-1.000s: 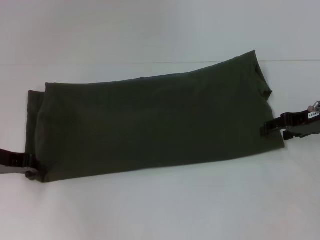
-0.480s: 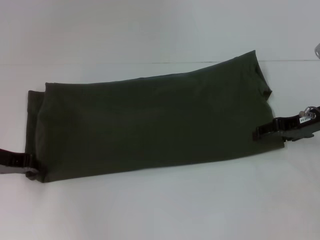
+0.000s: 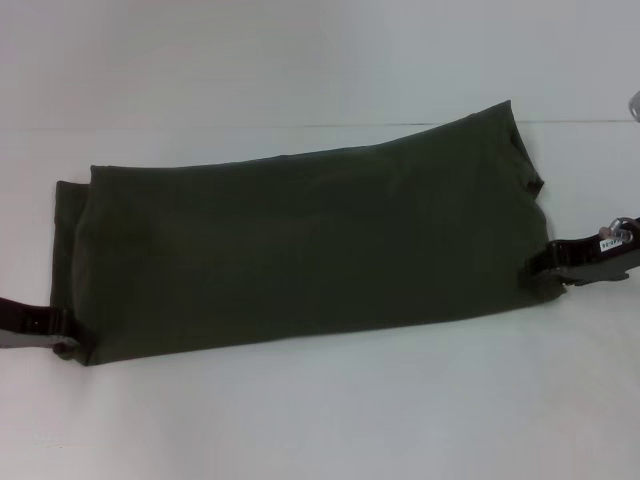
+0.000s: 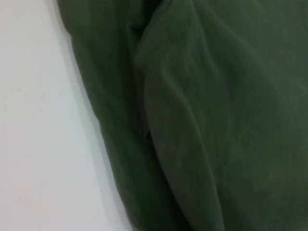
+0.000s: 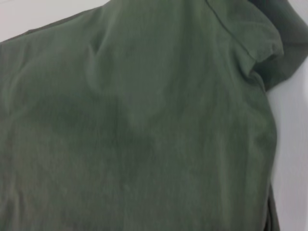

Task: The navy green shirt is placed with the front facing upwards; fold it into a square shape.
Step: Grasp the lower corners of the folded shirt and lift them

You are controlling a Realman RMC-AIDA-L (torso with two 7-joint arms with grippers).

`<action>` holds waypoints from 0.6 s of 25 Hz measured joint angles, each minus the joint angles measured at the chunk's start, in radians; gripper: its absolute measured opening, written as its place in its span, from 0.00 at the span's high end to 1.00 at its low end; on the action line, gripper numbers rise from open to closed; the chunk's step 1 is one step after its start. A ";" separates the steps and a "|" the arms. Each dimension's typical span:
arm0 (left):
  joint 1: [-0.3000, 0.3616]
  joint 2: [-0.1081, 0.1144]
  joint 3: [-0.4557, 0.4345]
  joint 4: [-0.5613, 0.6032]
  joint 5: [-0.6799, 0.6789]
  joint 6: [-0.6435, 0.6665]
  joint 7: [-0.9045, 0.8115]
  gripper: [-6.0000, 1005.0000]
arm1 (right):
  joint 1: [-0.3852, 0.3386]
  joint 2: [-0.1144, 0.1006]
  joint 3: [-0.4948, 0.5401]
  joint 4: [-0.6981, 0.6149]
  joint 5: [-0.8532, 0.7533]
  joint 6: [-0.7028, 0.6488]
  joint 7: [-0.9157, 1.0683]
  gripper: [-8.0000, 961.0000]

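Observation:
The navy green shirt point(image 3: 300, 250) lies on the white table point(image 3: 330, 410) as a long folded band, plain green side up, running from near left to far right. No lettering shows. My left gripper point(image 3: 62, 334) sits at the band's near left corner, touching the cloth. At the right end, my right gripper point(image 3: 548, 262) rests against the shirt's edge. The left wrist view shows layered folds of the shirt point(image 4: 202, 115) beside bare table. Green fabric of the shirt point(image 5: 134, 125), with a hemmed edge, fills the right wrist view.
White table surface point(image 3: 320, 60) surrounds the shirt on all sides, with a faint seam line point(image 3: 590, 122) at the far right. Nothing else lies on it.
My right gripper slid in over the shirt's right end, then drew back to its edge; the near right corner of the cloth shifted slightly inward. The left gripper has not moved.

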 joint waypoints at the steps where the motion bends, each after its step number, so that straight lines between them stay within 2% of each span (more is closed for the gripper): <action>1: 0.000 0.000 0.000 0.000 0.000 0.000 0.000 0.97 | 0.000 0.000 -0.001 0.000 0.000 0.000 0.000 0.41; 9: 0.000 0.000 -0.005 0.001 -0.007 0.008 0.008 0.97 | -0.001 -0.006 -0.008 -0.004 0.000 -0.018 -0.009 0.79; 15: -0.001 0.003 -0.007 0.003 -0.008 0.019 0.030 0.97 | -0.002 -0.011 -0.009 -0.005 -0.001 -0.044 -0.023 0.98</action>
